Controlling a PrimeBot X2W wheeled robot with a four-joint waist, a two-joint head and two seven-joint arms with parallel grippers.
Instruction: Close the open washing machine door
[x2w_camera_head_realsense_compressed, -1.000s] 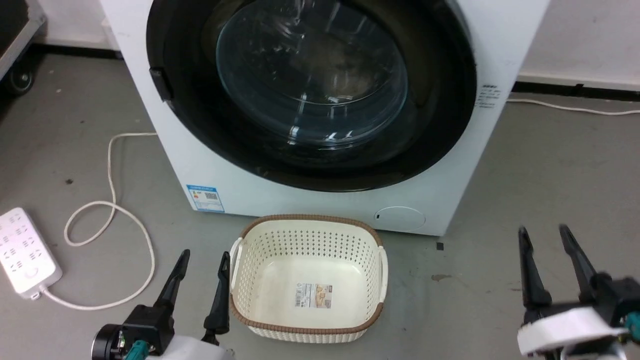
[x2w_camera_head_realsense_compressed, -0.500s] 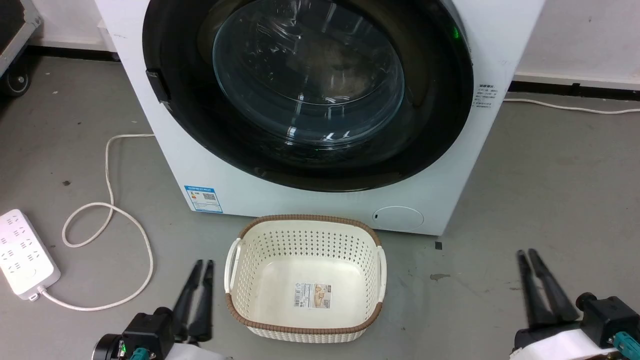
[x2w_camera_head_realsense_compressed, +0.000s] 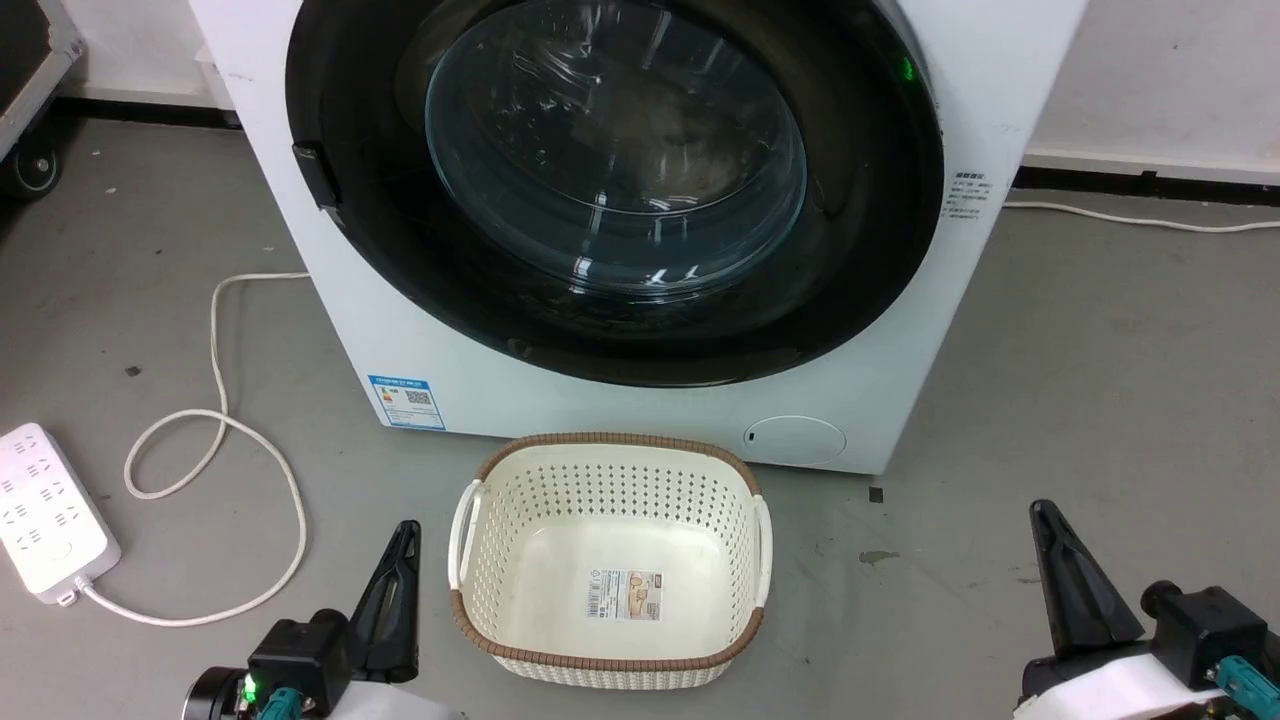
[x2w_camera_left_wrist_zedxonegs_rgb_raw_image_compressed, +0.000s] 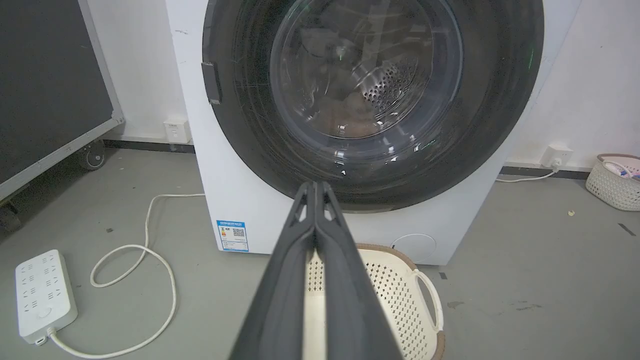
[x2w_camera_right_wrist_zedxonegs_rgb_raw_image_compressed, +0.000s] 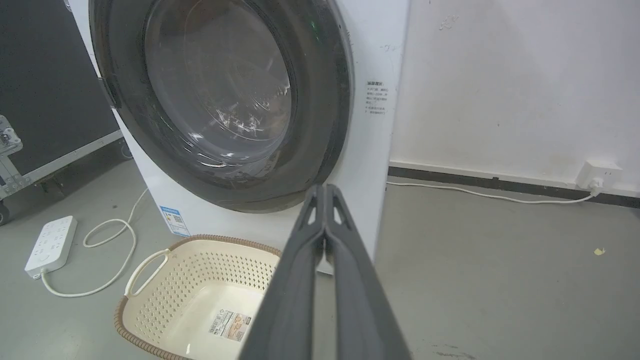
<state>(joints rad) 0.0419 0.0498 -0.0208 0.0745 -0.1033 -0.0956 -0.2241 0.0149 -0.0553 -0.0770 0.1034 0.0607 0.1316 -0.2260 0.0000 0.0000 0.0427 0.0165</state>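
Squarely facing the robot, the round black door (x2w_camera_head_realsense_compressed: 620, 335) lies flat against the front of the white washing machine (x2w_camera_head_realsense_compressed: 560, 400). Just below, a cream basket (x2w_camera_head_realsense_compressed: 610, 440) holds a paper label (x2w_camera_head_realsense_compressed: 625, 594). Left gripper (x2w_camera_head_realsense_compressed: 405, 530) and right gripper (x2w_camera_head_realsense_compressed: 1042, 512) are pinched closed on nothing

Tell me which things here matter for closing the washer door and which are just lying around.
For the job: washing machine door, left gripper, right gripper.
Lying about: basket, power strip, cable.
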